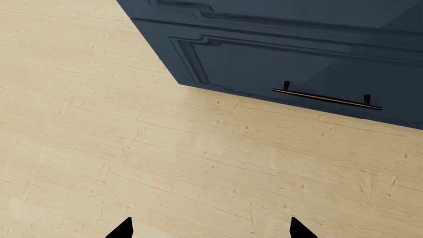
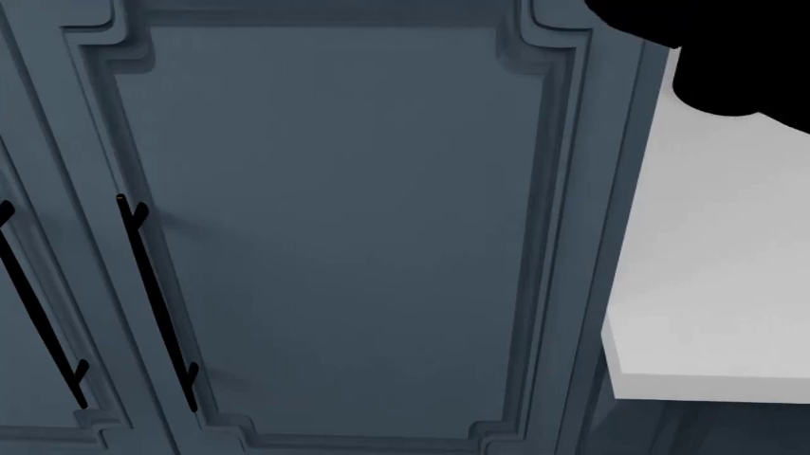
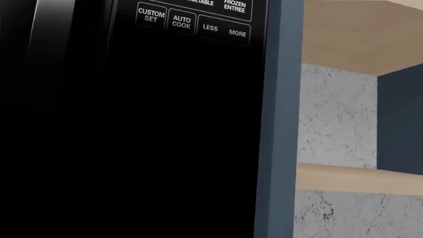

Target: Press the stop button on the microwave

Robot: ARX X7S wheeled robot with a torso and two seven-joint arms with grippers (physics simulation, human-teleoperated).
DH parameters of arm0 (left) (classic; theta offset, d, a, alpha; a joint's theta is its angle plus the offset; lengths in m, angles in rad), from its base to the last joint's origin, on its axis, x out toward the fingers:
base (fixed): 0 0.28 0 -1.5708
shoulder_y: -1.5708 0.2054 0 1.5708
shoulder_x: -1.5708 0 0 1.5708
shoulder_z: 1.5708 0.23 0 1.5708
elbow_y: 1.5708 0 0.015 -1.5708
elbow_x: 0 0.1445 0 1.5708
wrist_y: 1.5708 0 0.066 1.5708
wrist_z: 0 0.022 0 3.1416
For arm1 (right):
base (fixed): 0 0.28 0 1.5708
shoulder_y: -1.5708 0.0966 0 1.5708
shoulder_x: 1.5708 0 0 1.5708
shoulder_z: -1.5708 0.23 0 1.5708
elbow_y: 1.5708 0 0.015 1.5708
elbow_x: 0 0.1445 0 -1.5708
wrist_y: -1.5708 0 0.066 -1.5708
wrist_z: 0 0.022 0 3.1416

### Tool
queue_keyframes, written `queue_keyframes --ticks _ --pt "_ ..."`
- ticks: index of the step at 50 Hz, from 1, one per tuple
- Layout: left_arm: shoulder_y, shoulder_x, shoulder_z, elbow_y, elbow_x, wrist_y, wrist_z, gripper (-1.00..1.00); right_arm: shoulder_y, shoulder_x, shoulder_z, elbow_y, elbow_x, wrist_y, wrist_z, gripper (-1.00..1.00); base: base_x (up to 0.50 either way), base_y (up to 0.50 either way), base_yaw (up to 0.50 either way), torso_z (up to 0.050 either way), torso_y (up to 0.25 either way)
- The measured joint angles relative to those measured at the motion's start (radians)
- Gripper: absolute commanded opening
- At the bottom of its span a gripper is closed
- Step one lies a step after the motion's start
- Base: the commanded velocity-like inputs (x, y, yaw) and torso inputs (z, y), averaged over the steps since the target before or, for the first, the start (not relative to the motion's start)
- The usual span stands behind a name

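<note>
The black microwave (image 3: 132, 124) fills most of the right wrist view, very close. Its control panel shows the buttons CUSTOM SET (image 3: 150, 15), AUTO COOK (image 3: 181, 22), LESS (image 3: 210, 28) and MORE (image 3: 237, 33). No stop button shows. My right gripper's fingers cannot be made out against the black front. In the head view a black shape (image 2: 722, 47) at the upper right is part of my right arm. My left gripper (image 1: 211, 229) is open and empty, its two black fingertips (image 1: 122, 229) wide apart above the wooden floor.
A dark blue cabinet door (image 2: 341, 227) with black bar handles (image 2: 155, 303) fills the head view, with a white counter (image 2: 708, 284) at the right. A blue cabinet (image 1: 297, 54) with a handle (image 1: 327, 98) stands on the floor. Wooden shelves (image 3: 357, 178) and marble wall lie beside the microwave.
</note>
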Motion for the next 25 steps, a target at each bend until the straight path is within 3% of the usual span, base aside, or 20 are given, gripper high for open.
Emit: queue_keyframes --ticks 25 --pt "0.000 0.000 0.000 0.000 0.000 0.000 0.000 1.00 -0.002 -0.029 -0.037 0.162 -0.109 -0.074 -0.100 -1.00 0.00 0.00 0.00 0.000 0.000"
